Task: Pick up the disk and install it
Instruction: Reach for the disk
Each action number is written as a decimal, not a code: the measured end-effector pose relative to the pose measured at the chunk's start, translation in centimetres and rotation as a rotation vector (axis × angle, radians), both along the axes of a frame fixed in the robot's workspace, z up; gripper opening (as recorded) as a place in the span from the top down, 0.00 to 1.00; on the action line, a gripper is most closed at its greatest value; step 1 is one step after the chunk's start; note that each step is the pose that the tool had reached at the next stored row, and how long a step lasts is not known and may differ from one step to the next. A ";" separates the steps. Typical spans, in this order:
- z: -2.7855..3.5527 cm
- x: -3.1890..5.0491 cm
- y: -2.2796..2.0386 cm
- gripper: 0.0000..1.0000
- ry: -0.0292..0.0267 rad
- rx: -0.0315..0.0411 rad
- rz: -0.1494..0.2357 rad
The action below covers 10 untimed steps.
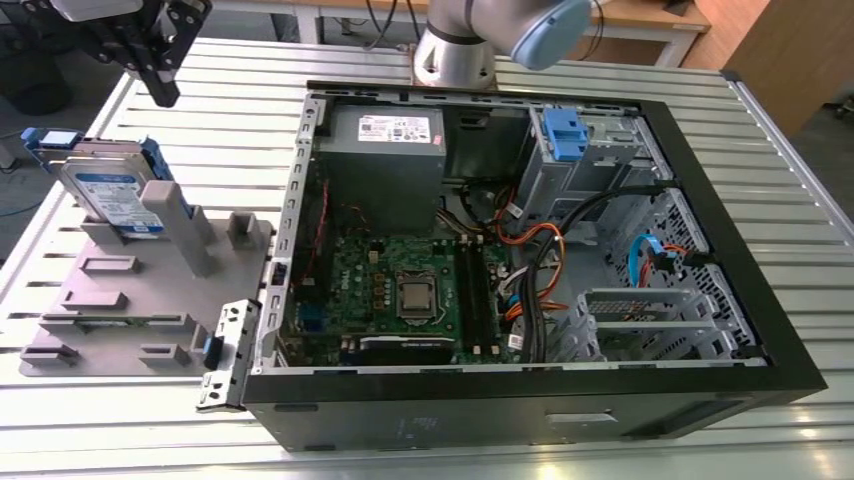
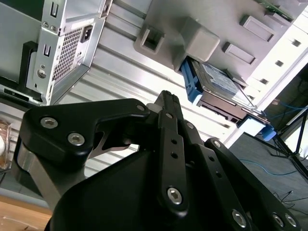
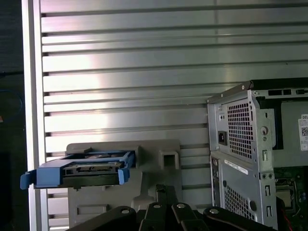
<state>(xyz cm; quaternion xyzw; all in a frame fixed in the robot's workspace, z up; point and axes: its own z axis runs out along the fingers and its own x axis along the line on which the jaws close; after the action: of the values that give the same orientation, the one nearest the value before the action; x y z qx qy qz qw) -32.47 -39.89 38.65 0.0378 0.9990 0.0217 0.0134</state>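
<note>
— Where do we find the disk (image 1: 114, 195)?

— We see it leaning in the grey holder block (image 1: 134, 300), at the exterior view's left. Its blue-and-white label faces the exterior camera and blue rails run along its sides.

— Does the gripper (image 1: 163, 95) have it?

— No. We see the gripper hanging in the air near the disk, apart from it. Its jaws are pressed together on nothing. In the first wrist view we look past the gripper (image 3: 162, 188) at the disk's end, framed by its blue rails.

— And around that?

— The holder block sits on the slatted metal table (image 1: 240, 80), just beside the open computer case (image 1: 787, 350), which lies on its side. Inside the case we make out the power supply (image 1: 384, 150), the green motherboard (image 1: 400, 280) and a blue drive caddy (image 1: 563, 135). The arm's base (image 1: 461, 55) stands beyond the case.
</note>
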 end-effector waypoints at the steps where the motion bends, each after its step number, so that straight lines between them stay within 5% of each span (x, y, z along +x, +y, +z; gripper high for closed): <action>1: -0.01 -0.14 0.00 0.89 0.0000 -0.0001 0.000; 10: -0.13 -1.48 0.00 0.89 0.0001 -0.0001 0.000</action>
<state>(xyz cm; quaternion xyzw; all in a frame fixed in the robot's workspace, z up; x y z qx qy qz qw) -33.95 -39.89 38.51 0.0379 0.9990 0.0217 0.0133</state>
